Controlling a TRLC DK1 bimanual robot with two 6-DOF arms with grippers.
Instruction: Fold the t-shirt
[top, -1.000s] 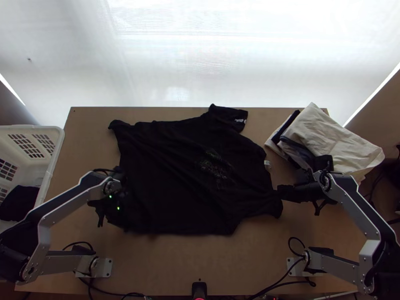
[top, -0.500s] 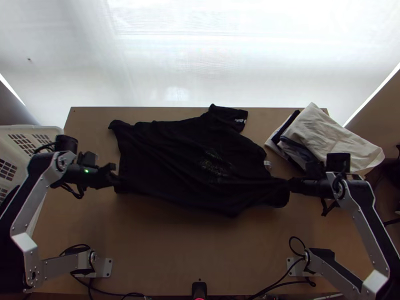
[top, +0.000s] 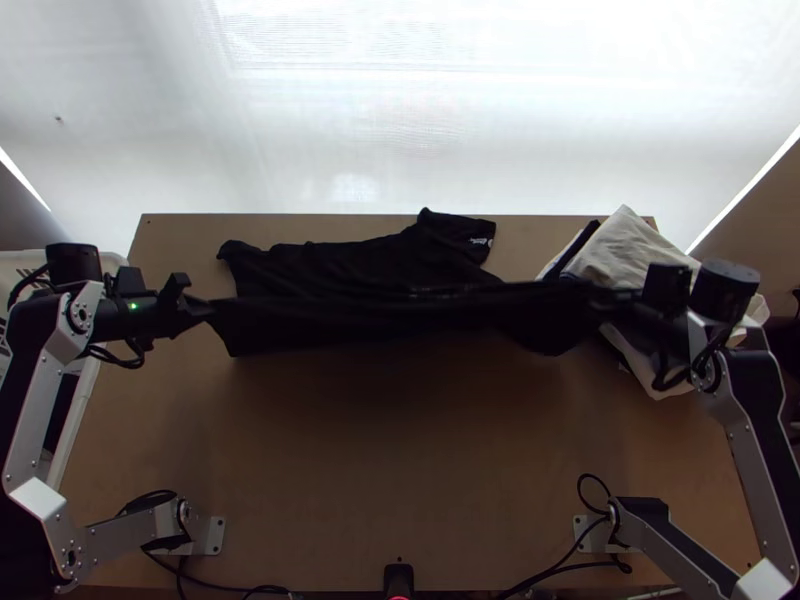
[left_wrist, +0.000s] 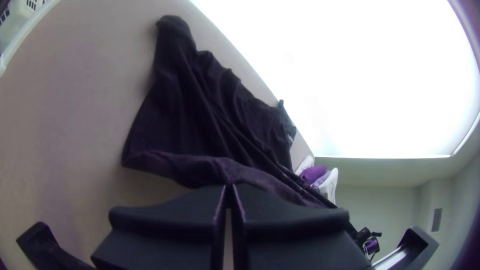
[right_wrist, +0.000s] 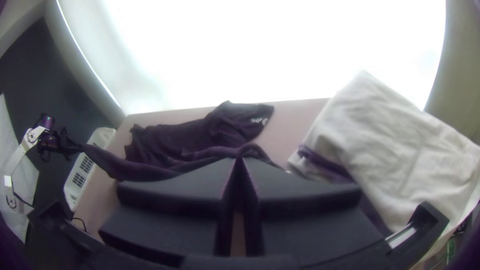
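T-shirt (top: 370, 310) — black, near side lifted — far sleeve flat, light print

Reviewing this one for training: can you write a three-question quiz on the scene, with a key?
1. True or false: the left gripper and right gripper hold the black cloth t-shirt stretched between them.
2. Where is the cream cloth? A) between the arms' bases; B) on the left arm's side; C) by the far right corner of the light wooden table.
3. Fill in: the sleeve with white print lies near the table's ____ edge.

Key: 1 true; 2 C; 3 far.
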